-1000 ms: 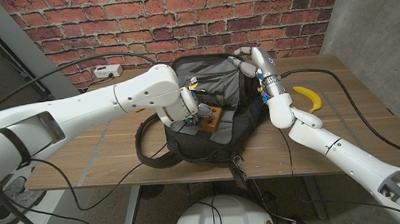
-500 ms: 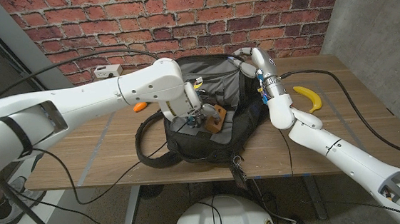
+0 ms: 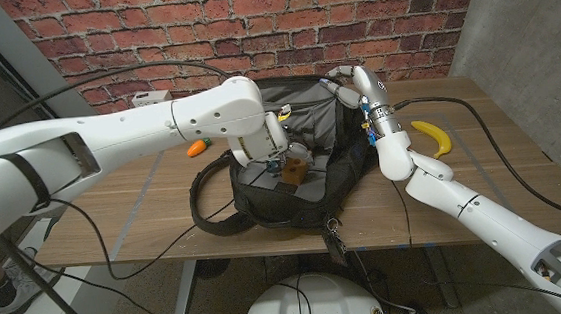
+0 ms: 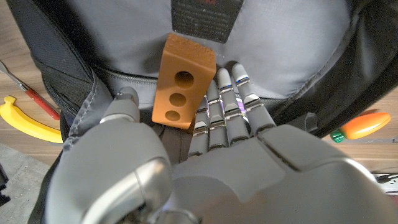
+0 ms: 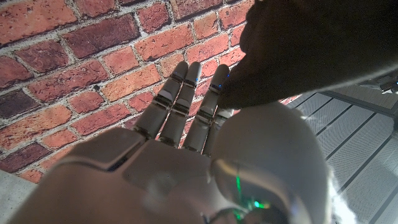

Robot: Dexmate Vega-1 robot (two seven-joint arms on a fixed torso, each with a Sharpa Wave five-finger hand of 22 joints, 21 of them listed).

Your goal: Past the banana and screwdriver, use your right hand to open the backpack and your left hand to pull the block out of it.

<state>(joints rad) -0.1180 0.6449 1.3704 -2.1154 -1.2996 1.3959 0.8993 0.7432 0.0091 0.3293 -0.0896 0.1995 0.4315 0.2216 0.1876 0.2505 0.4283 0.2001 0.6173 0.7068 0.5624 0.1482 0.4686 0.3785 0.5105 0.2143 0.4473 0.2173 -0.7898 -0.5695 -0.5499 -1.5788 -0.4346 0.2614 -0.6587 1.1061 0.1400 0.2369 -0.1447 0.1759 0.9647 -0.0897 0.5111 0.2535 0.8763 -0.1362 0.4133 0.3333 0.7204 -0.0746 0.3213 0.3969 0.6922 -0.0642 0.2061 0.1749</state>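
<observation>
The black backpack [image 3: 293,191] lies open mid-table, its grey lining [image 4: 261,43] exposed. My right hand [image 3: 355,86] grips the raised flap [image 5: 311,43] at the bag's far right corner, and the dark fabric drapes over its fingers [image 5: 180,99]. My left hand [image 3: 265,146] reaches into the opening. It is open around the orange-brown block [image 3: 296,166], which has round holes. The block [image 4: 182,81] stands tilted between thumb [image 4: 126,99] and fingers [image 4: 227,106]. The yellow banana [image 3: 432,137] lies right of the bag. The orange carrot [image 3: 196,149] lies left of it.
A white power strip [image 3: 151,99] sits at the table's back left by the brick wall. Black cables cross the table on both sides of the bag, and a strap loops out at its front left [image 3: 209,208]. A grey concrete wall stands to the right.
My left arm has swung farther over the table and turned the hand inside the bag, uncovering the carrot. The block has barely shifted. My right hand still holds the flap up.
</observation>
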